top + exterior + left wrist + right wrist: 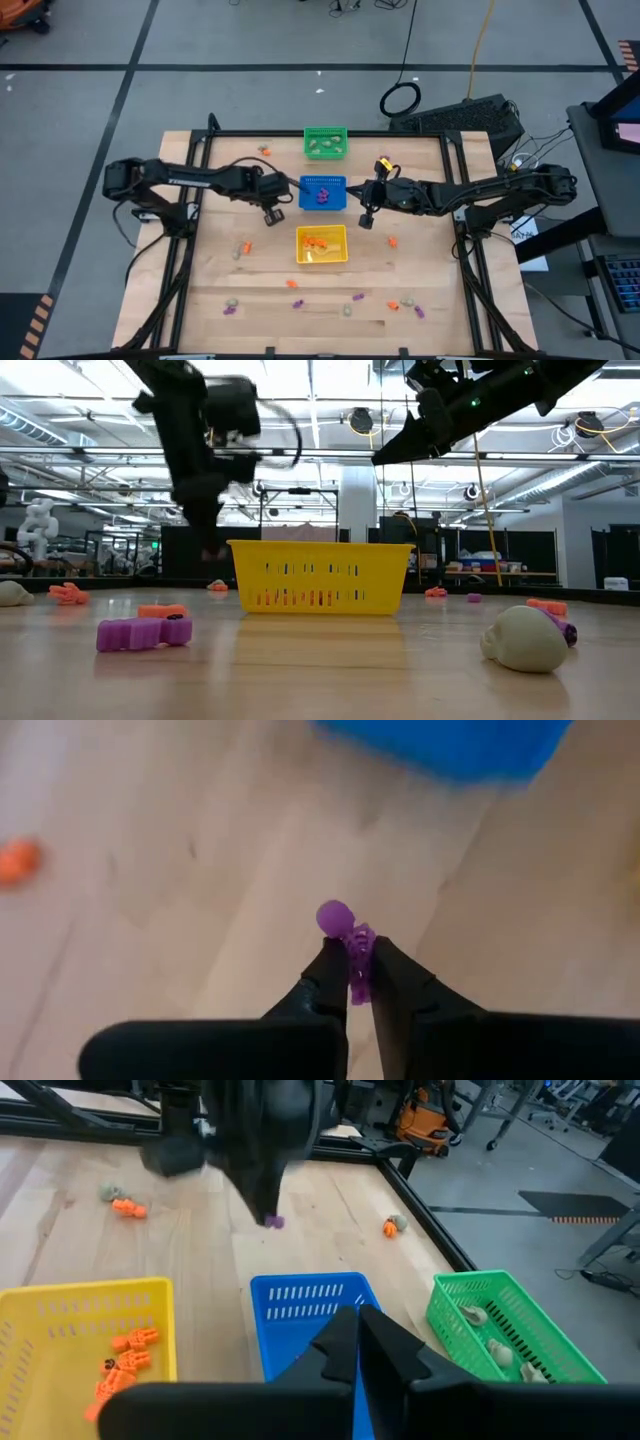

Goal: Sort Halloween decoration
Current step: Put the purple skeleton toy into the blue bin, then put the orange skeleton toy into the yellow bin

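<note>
On the pale wooden bench (420, 250), three square plastic baskets stand in a column at the centre of the high view: green slatted basket (325, 143) holding pale trinkets, blue slatted basket (322, 193) holding purple ones, yellow slatted basket (321, 245) holding orange ones. The left gripper (272, 215), left of the blue basket, has its jaws clamped on a small purple skeleton trinket (352, 945); the right gripper (366, 218), right of it, has jaws closed and empty. More tiny orange, purple and pale trinkets (406, 303) lie scattered along the lower frame; no writing is readable.
</note>
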{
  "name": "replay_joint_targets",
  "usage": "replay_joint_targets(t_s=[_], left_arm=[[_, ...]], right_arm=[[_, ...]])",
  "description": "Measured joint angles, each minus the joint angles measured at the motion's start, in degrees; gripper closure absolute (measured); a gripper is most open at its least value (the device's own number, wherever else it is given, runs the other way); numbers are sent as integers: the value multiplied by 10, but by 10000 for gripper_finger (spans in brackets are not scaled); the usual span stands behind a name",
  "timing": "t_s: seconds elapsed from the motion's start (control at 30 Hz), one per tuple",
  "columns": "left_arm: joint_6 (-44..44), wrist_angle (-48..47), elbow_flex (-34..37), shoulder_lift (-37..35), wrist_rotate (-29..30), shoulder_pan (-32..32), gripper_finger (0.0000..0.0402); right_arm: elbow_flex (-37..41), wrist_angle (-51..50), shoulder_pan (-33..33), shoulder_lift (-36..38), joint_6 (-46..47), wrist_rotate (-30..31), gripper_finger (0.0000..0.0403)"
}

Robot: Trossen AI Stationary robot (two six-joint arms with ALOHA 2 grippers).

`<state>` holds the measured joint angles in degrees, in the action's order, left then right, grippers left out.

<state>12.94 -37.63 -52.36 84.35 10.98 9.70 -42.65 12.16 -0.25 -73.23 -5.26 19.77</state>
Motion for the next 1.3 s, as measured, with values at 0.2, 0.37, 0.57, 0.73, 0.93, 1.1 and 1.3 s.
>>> replay_joint_targets(t_s=[0.2,0.37,0.57,0.73,0.93,1.1,1.3], left_arm=[[-5,113,-25,-14,-6,-17,384],[-27,195,-41,41,-44,-3,384],[-49,222,-82,133,-78,19,384],[-79,227,-117,182,-78,23,384],[-108,228,-126,187,-78,23,374],[-111,225,-125,179,-68,23,324],[-138,266,-105,179,-39,15,307]], right_arm=[[0,1,-1,0,-4,11,403],[0,2,-1,0,-2,16,403],[0,1,-1,0,-2,16,403],[0,0,-1,0,-2,16,403],[0,-5,-1,0,0,16,403],[0,-12,0,5,12,14,403],[0,-28,5,11,46,14,403]])
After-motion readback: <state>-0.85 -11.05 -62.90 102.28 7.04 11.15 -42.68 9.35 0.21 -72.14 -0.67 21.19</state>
